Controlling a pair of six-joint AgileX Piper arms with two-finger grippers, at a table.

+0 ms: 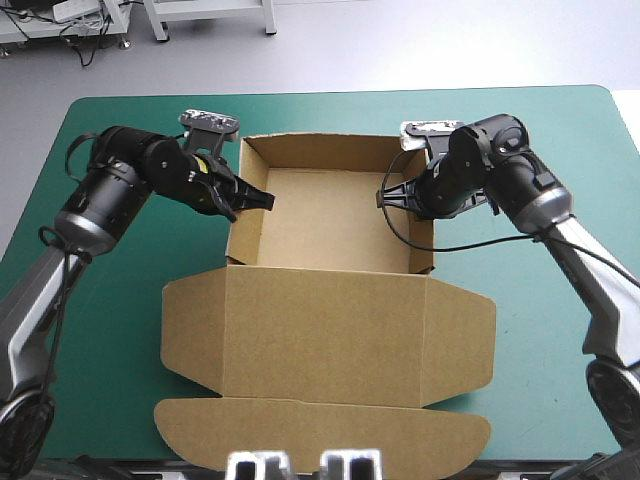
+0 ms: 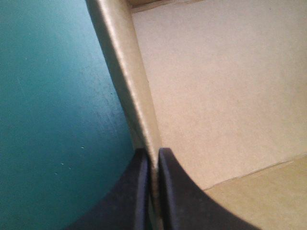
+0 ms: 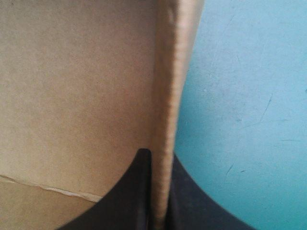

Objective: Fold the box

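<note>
1. Standing toward the table's far middle, the box (image 1: 320, 225) is presented as an open tray with its walls raised. Its lid (image 1: 325, 335) is laid flat toward the near edge.
2. Left gripper (image 2: 153, 155): the black fingers are pressed together on the left side wall (image 2: 124, 72), one inside the tray and one outside.
3. Right gripper (image 3: 159, 155): the right side wall (image 3: 172, 72) is clamped in the same way.
4. Risk, as judged: if an arm is drawn away before its fingers are spread, the wall could be pulled from its tuck or the tray dragged askew. The board could be creased by an uneven pull.
5. Surroundings: only the teal-green cover (image 1: 110, 360) is seen around the box.
6. Obstruction: the lid and its curved front flap (image 1: 320, 435) are spread between the robot and the tray, so the walls are reached from either side.
</note>
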